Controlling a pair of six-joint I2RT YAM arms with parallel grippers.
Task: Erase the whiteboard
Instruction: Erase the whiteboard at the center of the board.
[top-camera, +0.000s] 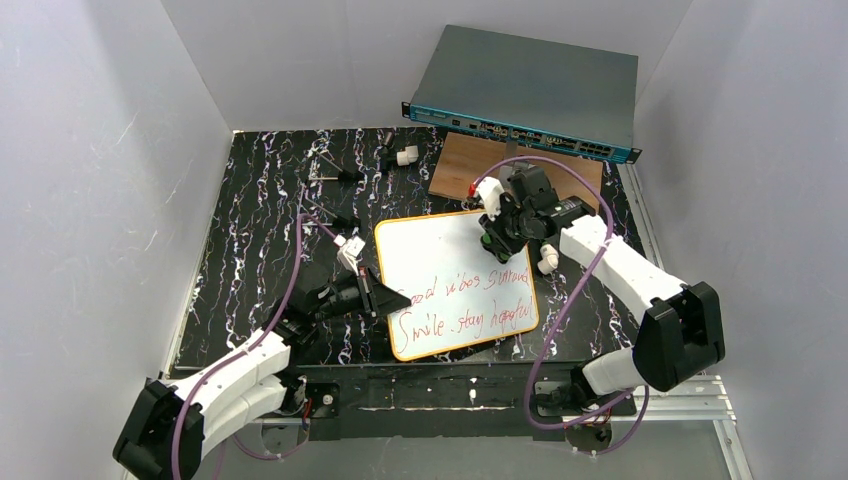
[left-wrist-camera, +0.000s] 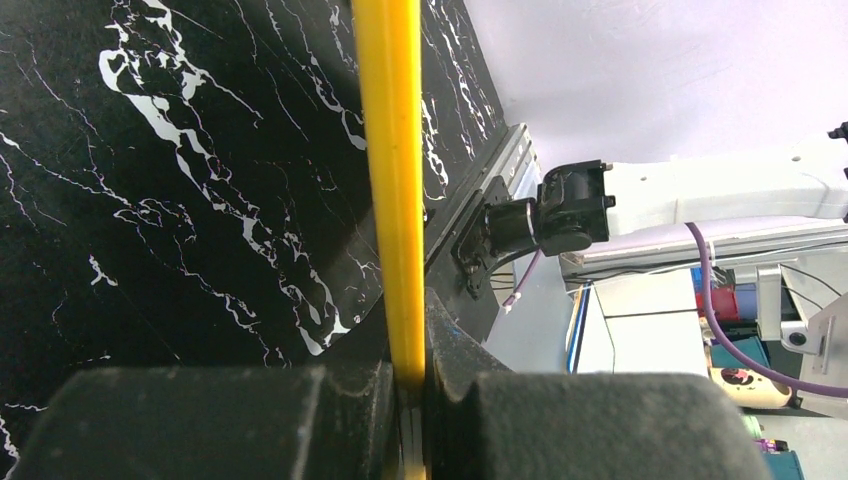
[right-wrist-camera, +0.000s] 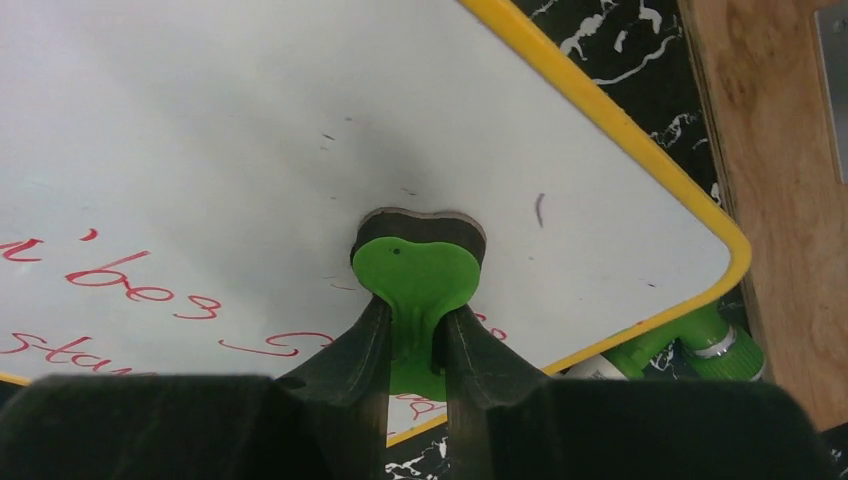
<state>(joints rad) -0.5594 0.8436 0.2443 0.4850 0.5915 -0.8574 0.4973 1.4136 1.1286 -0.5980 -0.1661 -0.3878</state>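
The whiteboard (top-camera: 440, 262), white with a yellow frame, is held up above the black marbled mat and bears red handwriting (top-camera: 462, 306) across its near half. My left gripper (top-camera: 383, 297) is shut on the board's left edge; in the left wrist view the yellow frame (left-wrist-camera: 390, 150) runs straight into the left gripper (left-wrist-camera: 410, 385). My right gripper (top-camera: 497, 236) is shut on a green eraser (right-wrist-camera: 415, 265) with a dark pad, pressed on the whiteboard (right-wrist-camera: 200, 130) near its far right corner. The right gripper (right-wrist-camera: 408, 318) pinches the eraser's handle. Red writing (right-wrist-camera: 130, 285) lies just to its left.
A brown wooden board (top-camera: 465, 165) and a grey network switch (top-camera: 525, 90) sit behind the whiteboard. Pipe-like fittings, white and green, and thin metal rods with black ends lie around it.
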